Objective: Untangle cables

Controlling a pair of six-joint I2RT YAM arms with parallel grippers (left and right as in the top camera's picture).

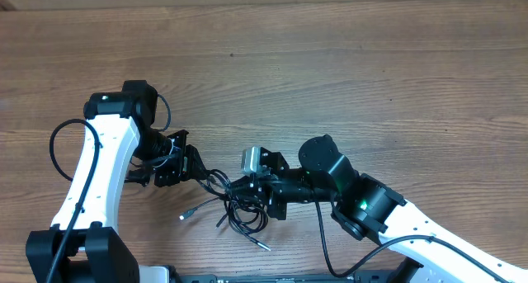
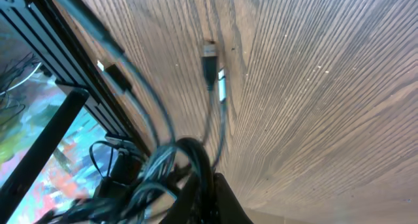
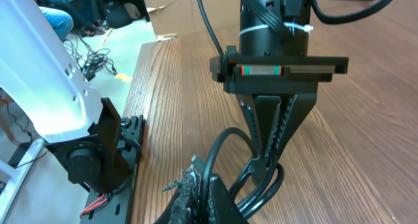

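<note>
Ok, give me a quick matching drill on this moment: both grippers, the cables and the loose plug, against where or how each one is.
1. left gripper
2. right gripper
3. cables
4. silver-tipped plug

a. hanging free above the table
b. shut on the cables, right side
c. looped between both grippers
d. shut on the cables, left side

Pairs: 1-d, 2-b, 3-c, 4-a

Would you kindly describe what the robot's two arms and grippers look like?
Both arms, left arm and right arm, have smooth white shells with black joints and black wiring looped alongside. A small green light glows on the right one. The left gripper is black, with a wide crossbar, tapering jaws and a white zip tie.
</note>
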